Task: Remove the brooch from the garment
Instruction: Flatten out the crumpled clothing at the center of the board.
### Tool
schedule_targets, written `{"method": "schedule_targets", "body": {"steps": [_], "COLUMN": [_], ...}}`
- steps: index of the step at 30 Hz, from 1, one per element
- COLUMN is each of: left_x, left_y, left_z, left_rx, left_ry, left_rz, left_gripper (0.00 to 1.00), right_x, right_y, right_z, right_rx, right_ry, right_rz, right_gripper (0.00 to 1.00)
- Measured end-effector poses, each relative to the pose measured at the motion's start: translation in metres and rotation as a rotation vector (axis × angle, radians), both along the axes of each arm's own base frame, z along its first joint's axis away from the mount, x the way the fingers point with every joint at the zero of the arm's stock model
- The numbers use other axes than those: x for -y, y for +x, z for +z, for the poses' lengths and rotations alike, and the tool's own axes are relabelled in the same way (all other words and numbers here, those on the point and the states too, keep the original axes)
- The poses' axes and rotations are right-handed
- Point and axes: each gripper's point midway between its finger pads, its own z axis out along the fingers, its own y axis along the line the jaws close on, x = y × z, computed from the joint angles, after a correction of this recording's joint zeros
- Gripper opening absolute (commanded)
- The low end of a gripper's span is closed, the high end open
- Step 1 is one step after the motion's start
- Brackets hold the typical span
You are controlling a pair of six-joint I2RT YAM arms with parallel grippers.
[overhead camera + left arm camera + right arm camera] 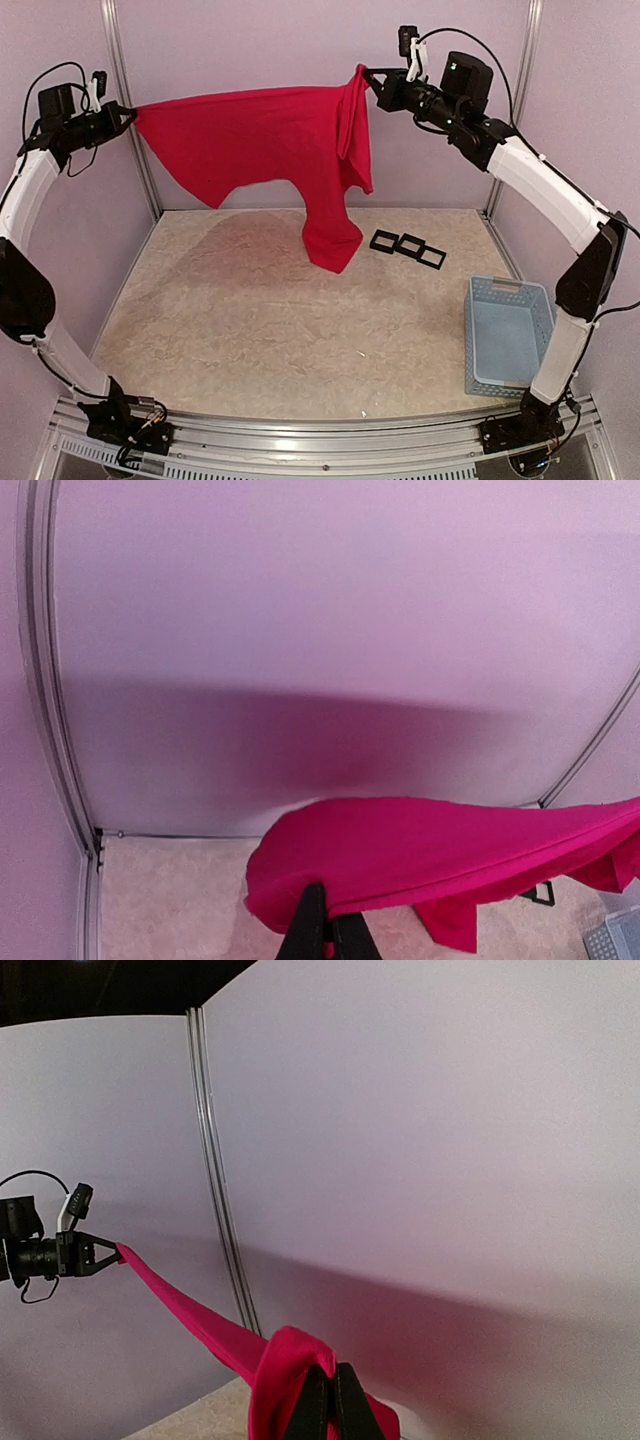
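Observation:
The bright red garment hangs stretched in the air between both grippers, high above the table. My left gripper is shut on its left end, and in the left wrist view the fingertips pinch the fabric's edge. My right gripper is shut on its right end, with cloth bunched over the closed tips. A long flap hangs down to about table height. No brooch shows on the cloth. A black piece of three linked square frames lies on the table.
A pale blue plastic basket stands at the front right beside the right arm's base. The table top is beige and marbled. Pale walls and metal corner posts close in the back and sides.

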Motion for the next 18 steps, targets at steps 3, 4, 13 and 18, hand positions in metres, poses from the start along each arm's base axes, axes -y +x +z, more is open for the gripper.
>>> {"method": "schedule_targets", "body": {"steps": [3, 4, 13, 18], "left_x": [0.009, 0.012, 0.046, 0.050], "left_y": [-0.024, -0.035, -0.146, -0.190], "left_z": [-0.046, -0.066, -0.210, -0.240], "left_rx": [-0.090, -0.135, -0.613, -0.830], "left_ry": [0.033, 0.037, -0.088, -0.226], "left_rz": [0.043, 0.060, 0.142, 0.210], "left_gripper": [0.00, 0.00, 0.00, 0.21], "right_x": [-0.003, -0.002, -0.019, -0.030], "right_y": [-0.009, -0.014, -0.143, -0.198], "right_z": [-0.058, -0.089, -0.337, -0.363], "right_rx": [-0.115, -0.180, -0.729, -0.845], "right_ry": [-0.095, -0.143, -0.569, -0.629], "right_rz": [0.008, 0.004, 0.179, 0.289], "right_gripper": [0.00, 0.00, 0.00, 0.09]}}
